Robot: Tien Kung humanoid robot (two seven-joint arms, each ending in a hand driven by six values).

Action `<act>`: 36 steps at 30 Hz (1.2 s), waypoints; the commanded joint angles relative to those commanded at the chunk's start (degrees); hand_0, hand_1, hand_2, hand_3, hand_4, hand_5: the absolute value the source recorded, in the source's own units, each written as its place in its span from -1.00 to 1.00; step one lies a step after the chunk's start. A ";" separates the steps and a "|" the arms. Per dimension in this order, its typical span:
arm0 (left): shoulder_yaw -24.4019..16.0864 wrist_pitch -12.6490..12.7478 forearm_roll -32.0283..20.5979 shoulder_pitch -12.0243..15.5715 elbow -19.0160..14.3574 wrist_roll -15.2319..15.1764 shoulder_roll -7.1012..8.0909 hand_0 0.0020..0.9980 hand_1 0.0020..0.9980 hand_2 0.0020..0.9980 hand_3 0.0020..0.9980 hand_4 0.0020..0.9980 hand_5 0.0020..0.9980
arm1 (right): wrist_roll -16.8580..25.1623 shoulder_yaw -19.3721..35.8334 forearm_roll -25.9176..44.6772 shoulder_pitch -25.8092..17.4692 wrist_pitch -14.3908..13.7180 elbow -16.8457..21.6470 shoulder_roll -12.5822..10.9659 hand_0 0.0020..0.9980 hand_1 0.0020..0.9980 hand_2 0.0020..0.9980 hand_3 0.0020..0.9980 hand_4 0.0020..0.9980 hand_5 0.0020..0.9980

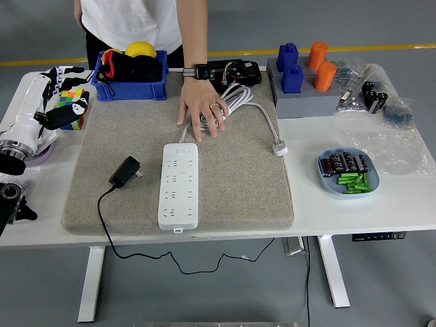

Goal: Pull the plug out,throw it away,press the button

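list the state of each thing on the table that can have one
black plug: unplugged, lying on the mat left of the strip
power strip: flat on the mat, no plug in its sockets
white cable: coiled, under the person's hand
left robot hand: at the table's left edge, holding nothing
blue bin: filled
blue plate: holds green and dark parts

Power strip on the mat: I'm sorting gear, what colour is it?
White, clearest in the head view: power strip.
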 joint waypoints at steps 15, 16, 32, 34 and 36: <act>-6.34 0.37 0.85 2.29 -0.67 -0.42 -0.18 0.55 0.50 0.34 0.48 0.25 -1.00 | 0.15 0.48 -0.02 0.24 -0.13 0.10 -0.15 0.47 0.38 0.33 0.31 0.52 0.26; -6.57 0.41 0.83 2.34 -0.73 -0.44 -0.17 0.55 0.50 0.34 0.48 0.25 -1.00 | 0.18 0.50 -0.02 0.24 -0.15 0.12 -0.17 0.47 0.38 0.33 0.31 0.52 0.26; -7.16 0.00 0.94 2.05 -0.77 -0.07 -0.07 0.55 0.50 0.34 0.51 0.24 -1.00 | 0.79 0.54 0.15 0.96 -0.77 -0.06 -0.48 0.47 0.37 0.33 0.32 0.52 0.26; -7.64 0.00 1.02 2.01 -0.81 -0.07 0.04 0.55 0.50 0.34 0.51 0.24 -1.00 | 1.13 0.03 0.62 1.45 -1.09 -0.04 -0.61 0.47 0.37 0.33 0.32 0.52 0.26; -8.07 0.05 1.03 1.60 -0.67 -0.06 0.18 0.55 0.50 0.33 0.51 0.24 -1.00 | 1.63 -0.64 1.10 2.23 -1.70 -0.08 -0.73 0.46 0.37 0.33 0.35 0.52 0.26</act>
